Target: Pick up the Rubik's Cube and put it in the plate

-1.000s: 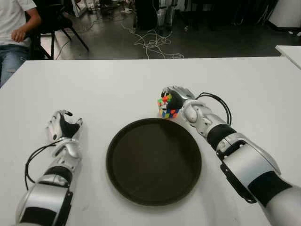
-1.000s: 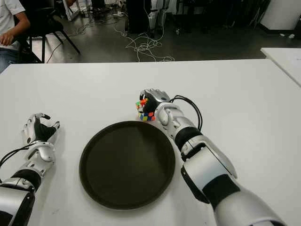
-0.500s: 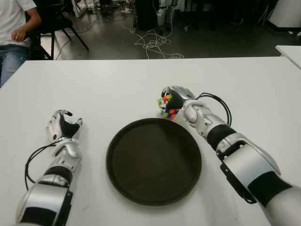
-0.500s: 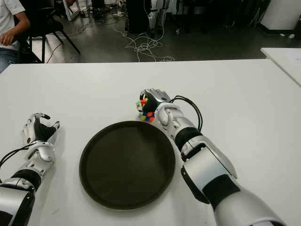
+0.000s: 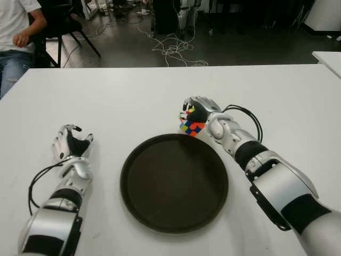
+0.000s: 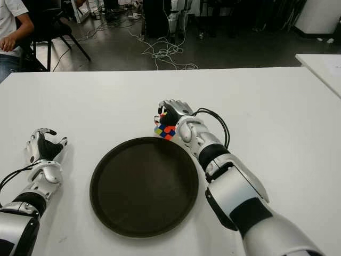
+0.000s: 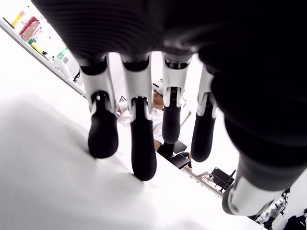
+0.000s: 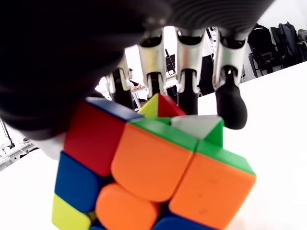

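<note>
The Rubik's Cube [image 5: 189, 123] is a small multicoloured cube, tilted, just past the far rim of the round dark plate [image 5: 174, 181]. My right hand [image 5: 195, 110] is curled over and around the cube; in the right wrist view the fingers [image 8: 187, 72] wrap its far side and the cube [image 8: 148, 177] fills the palm. My left hand [image 5: 70, 145] shows on the white table to the left of the plate, fingers loosely extended and holding nothing, as in the left wrist view [image 7: 139, 139].
The white table [image 5: 106, 101] stretches wide around the plate. A seated person [image 5: 16, 32] is beyond the far left corner, with chairs and floor cables behind. A second white table edge [image 5: 330, 58] shows at far right.
The cube has tipped and shifted slightly in my right hand, its lower edge now nearer the plate's rim. My left hand has not moved.
</note>
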Robot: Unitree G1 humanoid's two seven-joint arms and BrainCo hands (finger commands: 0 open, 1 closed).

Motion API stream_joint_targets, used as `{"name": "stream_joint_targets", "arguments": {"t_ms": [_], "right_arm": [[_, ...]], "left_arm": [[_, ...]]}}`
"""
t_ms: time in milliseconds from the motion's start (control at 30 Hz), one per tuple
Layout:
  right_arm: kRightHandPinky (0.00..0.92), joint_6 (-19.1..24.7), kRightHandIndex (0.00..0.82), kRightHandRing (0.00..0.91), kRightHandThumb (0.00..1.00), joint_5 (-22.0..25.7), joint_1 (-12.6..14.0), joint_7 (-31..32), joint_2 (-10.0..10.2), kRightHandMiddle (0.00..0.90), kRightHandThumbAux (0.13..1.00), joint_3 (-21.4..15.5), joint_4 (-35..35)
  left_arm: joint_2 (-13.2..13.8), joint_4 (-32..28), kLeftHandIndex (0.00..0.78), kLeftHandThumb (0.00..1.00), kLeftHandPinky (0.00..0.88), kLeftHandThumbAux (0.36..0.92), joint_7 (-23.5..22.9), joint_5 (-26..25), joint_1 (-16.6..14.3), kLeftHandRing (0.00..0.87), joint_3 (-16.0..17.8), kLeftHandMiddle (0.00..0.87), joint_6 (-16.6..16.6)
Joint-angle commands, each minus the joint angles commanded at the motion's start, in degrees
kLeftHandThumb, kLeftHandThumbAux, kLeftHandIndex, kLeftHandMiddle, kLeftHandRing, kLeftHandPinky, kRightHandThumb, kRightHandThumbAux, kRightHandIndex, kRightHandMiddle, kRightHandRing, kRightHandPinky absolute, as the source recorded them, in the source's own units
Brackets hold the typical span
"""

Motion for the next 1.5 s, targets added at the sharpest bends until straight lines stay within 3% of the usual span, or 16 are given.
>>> {"name": "stream_joint_targets", "arguments": {"t_ms": [300,733,1500], "right_arm": [[0.57,0.36,0.416,0.555,0.678,-0.04,-0.04,-1.08,0.11,0.516,0.729,-0.12,0.04],[0.709,-2.7,0.43,0.704,0.693,3.36,-0.77,-3.91,-1.47,0.692,0.726,-4.25,-2.58],[0.771,-4.01,0.436,0.775,0.694,4.86,-2.19,-10.96,-3.57,0.765,0.725,-8.13,-6.9]], "left_arm": [[0.01,-0.04,0.41,0.699,0.259,0.712,0.2,0.01,0.11,0.233,0.06,0.22,-0.22],[0.1,0.01,0.41,0.699,0.249,0.712,0.31,0.19,0.05,0.225,-0.11,0.213,-0.07],[0.24,0.11,0.41,0.7,0.263,0.711,-0.32,-0.3,0.09,0.229,0.21,0.213,-0.42]]}}
